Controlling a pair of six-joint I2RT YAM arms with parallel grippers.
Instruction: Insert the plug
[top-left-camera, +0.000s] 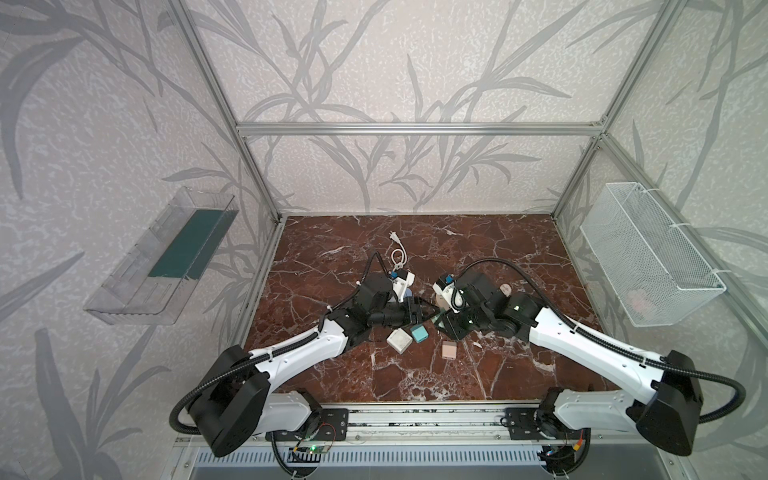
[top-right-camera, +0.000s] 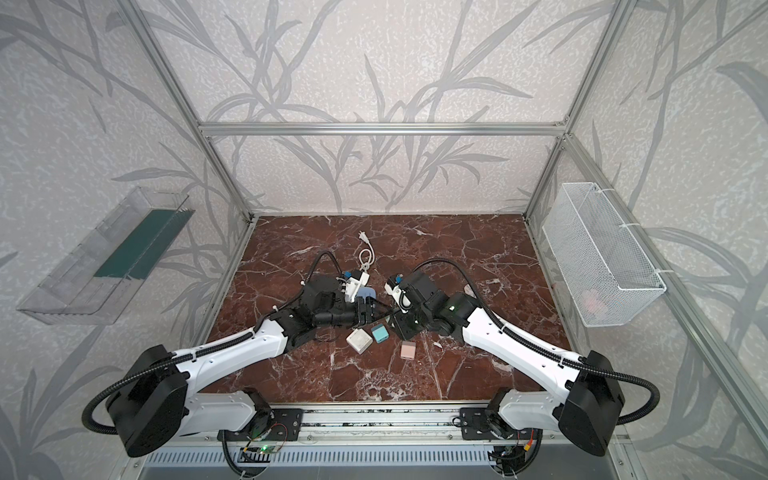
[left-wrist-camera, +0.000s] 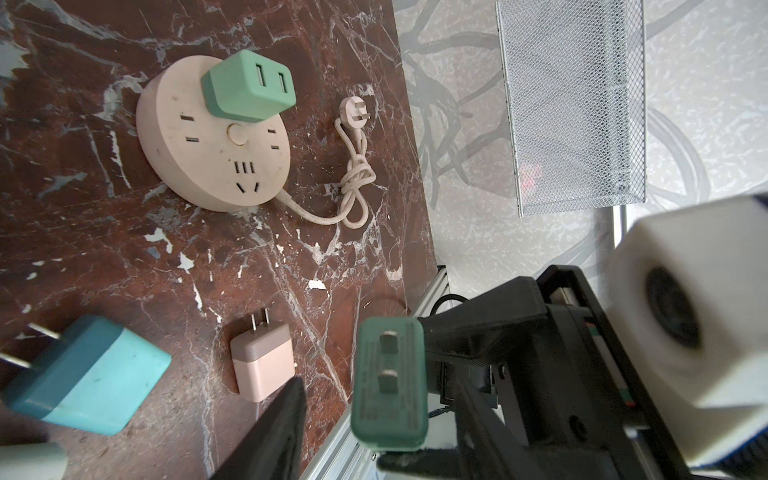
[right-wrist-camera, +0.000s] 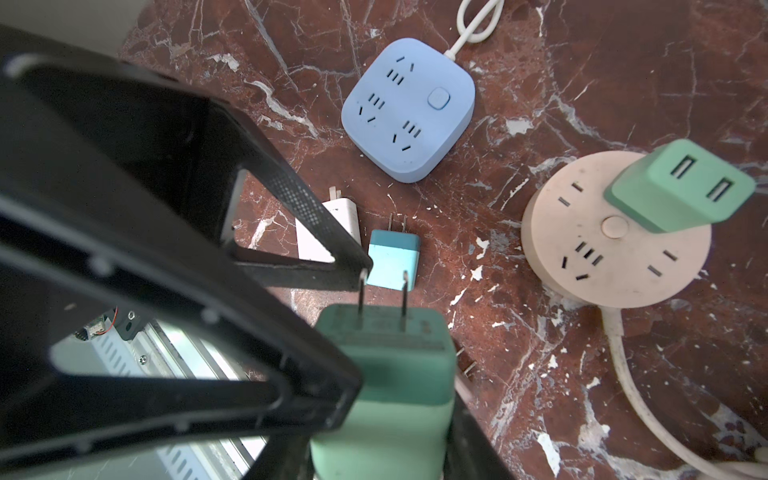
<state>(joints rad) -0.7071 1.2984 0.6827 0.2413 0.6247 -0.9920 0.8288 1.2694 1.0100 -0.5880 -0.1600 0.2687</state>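
The plug (right-wrist-camera: 386, 386) is a green two-prong charger, and my right gripper (right-wrist-camera: 382, 449) is shut on its body with the prongs pointing away from the wrist. In the left wrist view the plug (left-wrist-camera: 388, 386) shows its prong face. My left gripper (left-wrist-camera: 374, 399) is open, one finger on each side of the plug, with a gap showing between one finger (left-wrist-camera: 274, 428) and the plug. In both top views the two grippers meet above mid table (top-left-camera: 426, 316). A blue square power strip (right-wrist-camera: 409, 110) lies flat with all its sockets free.
A pink round power strip (right-wrist-camera: 615, 249) carries a light green USB charger (right-wrist-camera: 681, 187); its cord and wall plug (left-wrist-camera: 353, 110) lie beside it. Loose white (top-left-camera: 400, 340), teal (top-left-camera: 419, 333) and pink (top-left-camera: 449, 350) chargers lie under the grippers. A wire basket (top-left-camera: 648, 253) hangs on the right wall.
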